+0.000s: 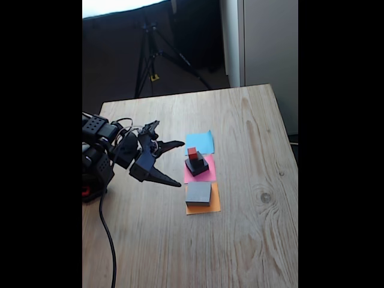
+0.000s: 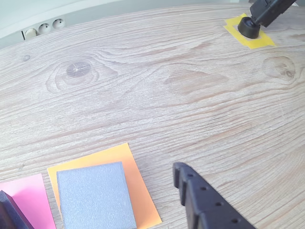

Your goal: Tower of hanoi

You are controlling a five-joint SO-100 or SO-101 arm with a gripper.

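Two black fingers spread wide on gripper [image 1: 174,163], nothing held, tips aimed toward pink paper square [image 1: 206,173] from its left in fixed view, near but apart. One finger [image 2: 205,202] seen low in wrist view, just right of orange paper square [image 2: 138,191]. On pink square: tiny red cube [image 1: 192,154] stacked on small black cube [image 1: 198,159], stacked on medium black block [image 1: 197,167]; stack looks slightly skewed, not squared up. Large flat grey block [image 1: 198,192] alone on orange square, just nearer camera than pink. Blue paper square [image 1: 201,142] beyond pink, bare. Likely next: lift red cube off top. Risks, as judgement: red cube small and high, so lower finger could clip black cube beneath and topple whole stack; wide jaws closing off-centre could pinch red and black together or flick red away; low approach could sweep grey block or drag paper squares, which look loose on wood. Arm [image 1: 99,153] low at left table [image 1: 252,240] edge, folded, wrist reaching sideways toward pink square, gripper roughly level, cable [image 1: 108,234] trailing toward camera. Tripod foot [image 2: 249,26] on yellow tape far across table from pink square in wrist view.
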